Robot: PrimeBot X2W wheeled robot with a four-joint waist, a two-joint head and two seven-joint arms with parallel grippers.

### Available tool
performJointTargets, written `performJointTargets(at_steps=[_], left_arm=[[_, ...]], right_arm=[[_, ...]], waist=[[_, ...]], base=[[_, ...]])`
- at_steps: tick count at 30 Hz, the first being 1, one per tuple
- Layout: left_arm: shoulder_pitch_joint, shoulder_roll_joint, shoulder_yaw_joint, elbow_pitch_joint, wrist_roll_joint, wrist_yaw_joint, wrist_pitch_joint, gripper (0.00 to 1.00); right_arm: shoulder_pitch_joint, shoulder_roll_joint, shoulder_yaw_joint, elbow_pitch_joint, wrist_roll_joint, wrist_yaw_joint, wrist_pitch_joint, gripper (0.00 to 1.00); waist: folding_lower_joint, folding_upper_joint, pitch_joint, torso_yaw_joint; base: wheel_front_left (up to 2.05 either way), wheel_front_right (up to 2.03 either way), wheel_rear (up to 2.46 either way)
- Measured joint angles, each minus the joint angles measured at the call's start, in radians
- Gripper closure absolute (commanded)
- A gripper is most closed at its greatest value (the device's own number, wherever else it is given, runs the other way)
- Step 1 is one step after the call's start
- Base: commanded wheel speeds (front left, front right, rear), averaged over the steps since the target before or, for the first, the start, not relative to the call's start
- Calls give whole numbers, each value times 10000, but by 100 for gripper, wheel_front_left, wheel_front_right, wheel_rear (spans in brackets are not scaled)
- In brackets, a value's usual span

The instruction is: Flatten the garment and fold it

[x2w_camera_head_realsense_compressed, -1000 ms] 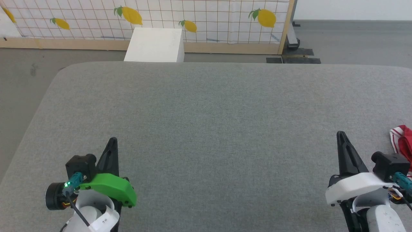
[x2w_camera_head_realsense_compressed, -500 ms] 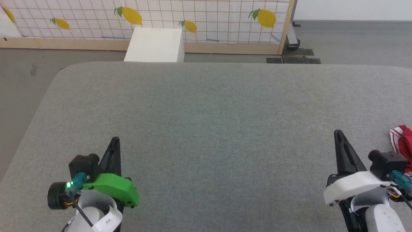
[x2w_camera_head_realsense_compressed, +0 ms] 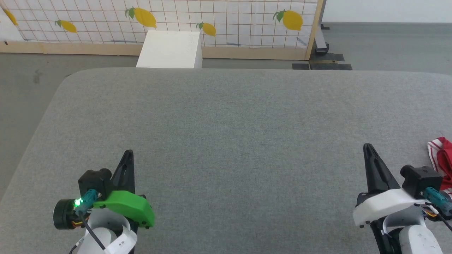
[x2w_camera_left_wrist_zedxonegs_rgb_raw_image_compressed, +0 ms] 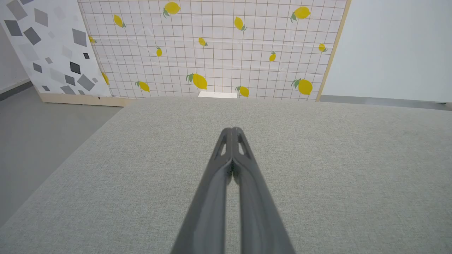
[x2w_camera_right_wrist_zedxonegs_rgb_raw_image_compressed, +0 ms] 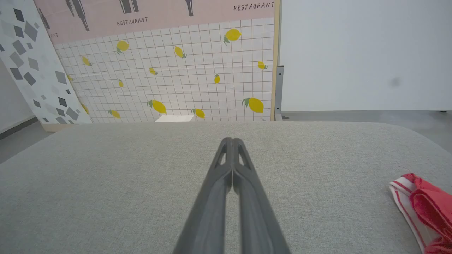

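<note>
Both grippers have edged inward over the last second: the left gripper (x2w_camera_head_realsense_compressed: pixel 129 153) toward 3 o'clock, the right gripper (x2w_camera_head_realsense_compressed: pixel 367 146) toward 9 o'clock.
Each has its two dark fingers pressed together, pinching nothing, over the grey padded table (x2w_camera_head_realsense_compressed: pixel 226 116), at 7 and 4 o'clock in the head view. The garment (x2w_camera_head_realsense_compressed: pixel 441 157), bunched red cloth with striped trim, lies on the table at 3 o'clock, beside the right wrist.

left pincer (x2w_camera_head_realsense_compressed: pixel 128 153): black, green cover (x2w_camera_head_realsense_compressed: pixel 128 208) | right pincer (x2w_camera_head_realsense_compressed: pixel 367 146): black, white cover (x2w_camera_head_realsense_compressed: pixel 385 205)
</note>
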Motion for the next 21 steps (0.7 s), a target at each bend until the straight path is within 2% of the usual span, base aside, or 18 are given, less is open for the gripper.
performJointTargets(at_steps=[21], left_arm=[[259, -403, 407, -378, 704, -161, 288, 100]], right_arm=[[174, 2, 198, -376, -270, 0, 263, 100]], waist=[[0, 0, -9, 12]], base=[[0, 0, 0]])
